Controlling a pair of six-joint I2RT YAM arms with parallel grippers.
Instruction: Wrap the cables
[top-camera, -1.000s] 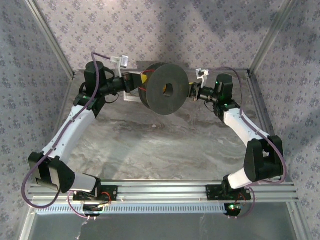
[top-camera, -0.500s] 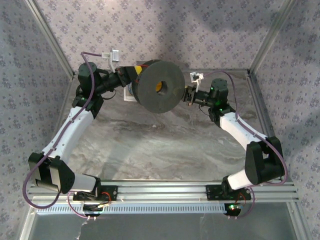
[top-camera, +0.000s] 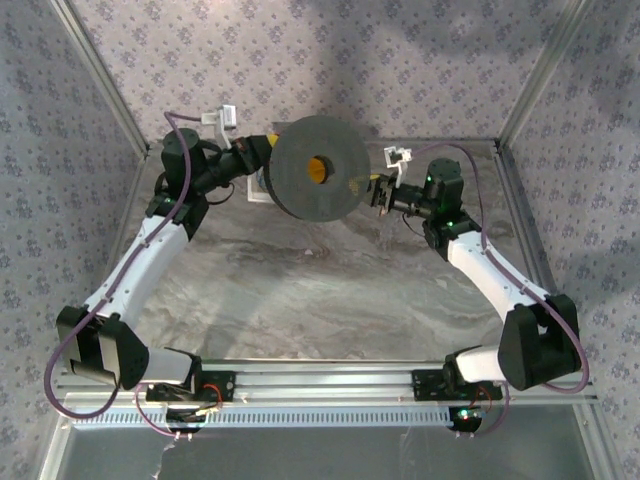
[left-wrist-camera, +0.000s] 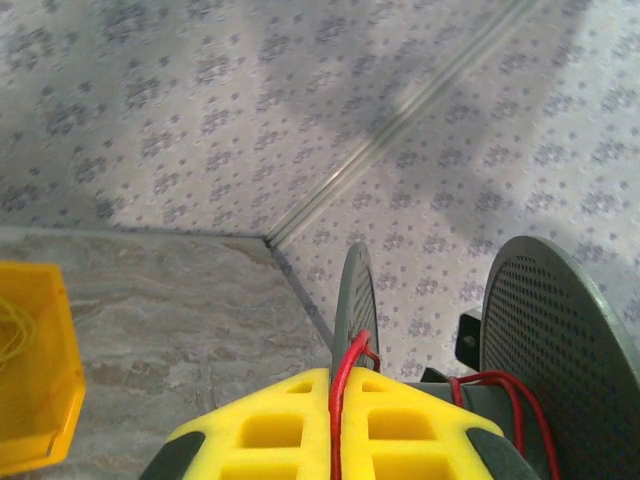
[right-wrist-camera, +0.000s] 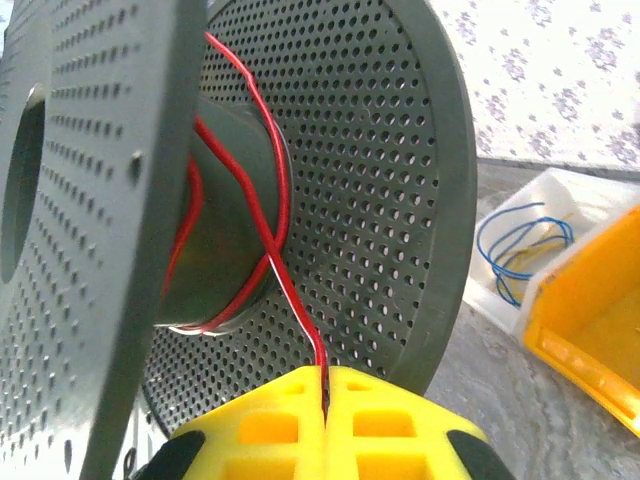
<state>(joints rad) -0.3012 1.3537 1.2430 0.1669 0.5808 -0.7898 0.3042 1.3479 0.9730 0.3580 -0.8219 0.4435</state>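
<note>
Since the earlier frame the dark grey spool (top-camera: 320, 198) has shifted left and toward the back wall, and yellow now shows through its centre hole. The right arm (top-camera: 490, 270) has also swung its elbow outward and lower in the overhead view.

The marbled table (top-camera: 300, 290) lies beneath everything. The left arm (top-camera: 150, 245) and the right arm reach in from either side toward the spool, which hangs above the far part of the table between the two grippers. Its two round flanges are perforated with small holes and joined by a smooth hub (right-wrist-camera: 225, 230).

Beyond the spool in the right wrist view, a yellow bin (right-wrist-camera: 590, 300) sits just beside a white bin (right-wrist-camera: 488, 295) that holds a loop of thin blue wire (right-wrist-camera: 515, 245).

The left gripper (left-wrist-camera: 337, 388) has its yellow fingers pressed together on the red cable (right-wrist-camera: 262, 150), which runs up out of the seam between them and curls over the edge of the near flange. The right gripper (right-wrist-camera: 325, 378) is likewise clamped on the cable, which rises from the seam of its yellow fingers to the hub.

The cable is thin, glossy and bright red. It lies in a few loose turns around the hub between the flanges. The strands cross one another rather than sitting side by side, and one arcs out against the perforated far flange.
</note>
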